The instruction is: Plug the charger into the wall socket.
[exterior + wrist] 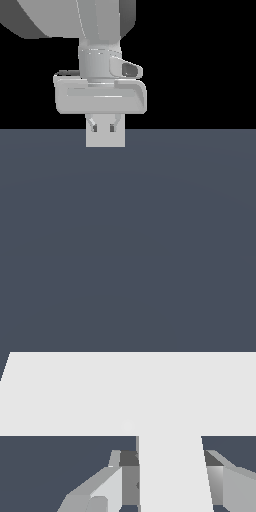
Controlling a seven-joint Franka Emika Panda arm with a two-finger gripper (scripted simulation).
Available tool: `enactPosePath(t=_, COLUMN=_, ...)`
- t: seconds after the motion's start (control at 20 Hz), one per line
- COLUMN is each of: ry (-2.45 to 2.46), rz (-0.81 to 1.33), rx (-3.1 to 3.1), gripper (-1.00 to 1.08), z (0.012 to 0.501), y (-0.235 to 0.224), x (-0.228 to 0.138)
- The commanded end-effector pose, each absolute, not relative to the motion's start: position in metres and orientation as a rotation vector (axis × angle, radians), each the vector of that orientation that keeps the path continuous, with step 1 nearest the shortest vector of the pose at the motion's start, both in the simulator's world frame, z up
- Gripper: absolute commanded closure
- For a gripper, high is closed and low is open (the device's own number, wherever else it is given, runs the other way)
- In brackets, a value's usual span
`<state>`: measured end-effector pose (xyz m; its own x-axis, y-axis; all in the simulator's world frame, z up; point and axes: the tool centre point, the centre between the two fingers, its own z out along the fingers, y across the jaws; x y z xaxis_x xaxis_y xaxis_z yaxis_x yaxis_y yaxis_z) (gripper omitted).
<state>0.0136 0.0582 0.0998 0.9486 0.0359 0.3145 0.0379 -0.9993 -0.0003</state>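
The gripper (104, 128) hangs low over the dark floor (190, 200), its 2 fingers (93, 127) clamped on the off-white charger (105, 137), presumably so the block can be carried rigidly and pushed home. In the wrist view the charger (172, 476) runs forward between the jaws and appears to meet the wall socket (75, 393), suggesting insertion is nearly complete; the socket's orange dots are hidden
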Motion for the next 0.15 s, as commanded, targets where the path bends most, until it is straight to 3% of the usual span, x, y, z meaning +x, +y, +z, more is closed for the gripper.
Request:
enactPosePath(t=0.0, ry=-0.058, rz=-0.503, rx=-3.094, gripper=1.08, z=0.1001, y=0.0581, x=0.0152)
enactPosePath(t=0.1, ry=-0.058, rz=-0.503, rx=-3.094, gripper=1.08, z=0.1001, y=0.0581, x=0.0146)
